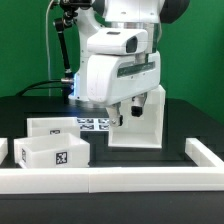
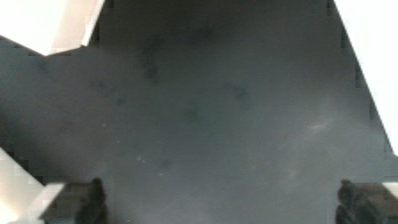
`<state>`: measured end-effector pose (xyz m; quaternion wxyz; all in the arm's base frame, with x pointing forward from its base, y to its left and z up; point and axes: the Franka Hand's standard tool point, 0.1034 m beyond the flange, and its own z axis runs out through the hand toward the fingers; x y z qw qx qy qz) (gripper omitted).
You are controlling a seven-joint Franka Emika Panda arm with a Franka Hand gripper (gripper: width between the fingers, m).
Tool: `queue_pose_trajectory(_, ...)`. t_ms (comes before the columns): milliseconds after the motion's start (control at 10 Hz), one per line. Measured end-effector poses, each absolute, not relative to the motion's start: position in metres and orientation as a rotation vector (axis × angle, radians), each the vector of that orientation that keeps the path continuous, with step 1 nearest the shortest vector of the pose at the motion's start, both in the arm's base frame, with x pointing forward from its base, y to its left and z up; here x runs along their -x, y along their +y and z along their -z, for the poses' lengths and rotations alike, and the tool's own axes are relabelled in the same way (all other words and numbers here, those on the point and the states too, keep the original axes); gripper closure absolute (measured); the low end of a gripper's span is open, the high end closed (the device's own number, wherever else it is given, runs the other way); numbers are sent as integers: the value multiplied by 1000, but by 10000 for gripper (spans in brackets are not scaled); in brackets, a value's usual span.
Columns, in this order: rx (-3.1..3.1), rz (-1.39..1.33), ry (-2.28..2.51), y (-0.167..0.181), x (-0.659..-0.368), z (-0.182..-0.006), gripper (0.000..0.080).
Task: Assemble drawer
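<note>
The drawer's large white casing (image 1: 143,122) stands upright on the black table, right of centre in the exterior view. Two smaller open-topped white boxes, each with a square tag, sit at that view's left, one (image 1: 57,128) behind the other (image 1: 52,153). My gripper (image 1: 126,113) hangs just in front of the casing's left part, low over the table. In the wrist view the gripper (image 2: 222,205) is open, with its dark fingertips (image 2: 80,203) far apart and only bare black table between them. White edges (image 2: 45,30) show at that view's borders; I cannot tell which parts they are.
The marker board (image 1: 93,123) lies flat on the table between the boxes and the casing. A low white rail (image 1: 110,179) edges the table's front and turns up at the right (image 1: 203,153). A black stand (image 1: 64,50) rises at the back.
</note>
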<state>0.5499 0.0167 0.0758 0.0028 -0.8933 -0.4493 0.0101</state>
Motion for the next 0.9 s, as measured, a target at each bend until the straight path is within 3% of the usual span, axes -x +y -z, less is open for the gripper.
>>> queue_pose_trajectory(900,3096,-41,-220,41,-536,-80,150)
